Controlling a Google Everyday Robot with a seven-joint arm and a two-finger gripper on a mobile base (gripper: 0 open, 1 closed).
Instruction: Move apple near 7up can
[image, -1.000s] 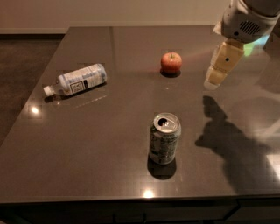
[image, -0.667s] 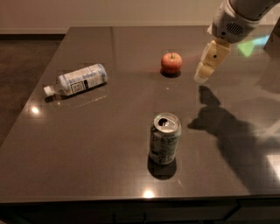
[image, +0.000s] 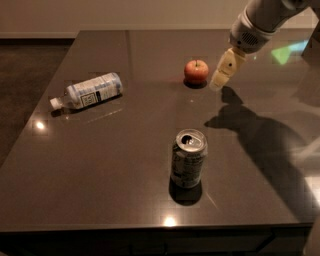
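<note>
The small red-orange apple (image: 196, 71) sits on the dark table towards the back, right of centre. The green-and-silver 7up can (image: 188, 158) stands upright near the front, well apart from the apple. My gripper (image: 223, 74) reaches in from the upper right on a white arm and hangs just to the right of the apple, close beside it and holding nothing.
A clear plastic bottle (image: 88, 91) with a white-blue label lies on its side at the left. The dark glossy table (image: 110, 165) ends at a front edge just below the can. The arm's shadow falls across the right side.
My gripper has moved left and slightly down, from well right of the apple to close beside it. The apple, can and bottle have not moved.
</note>
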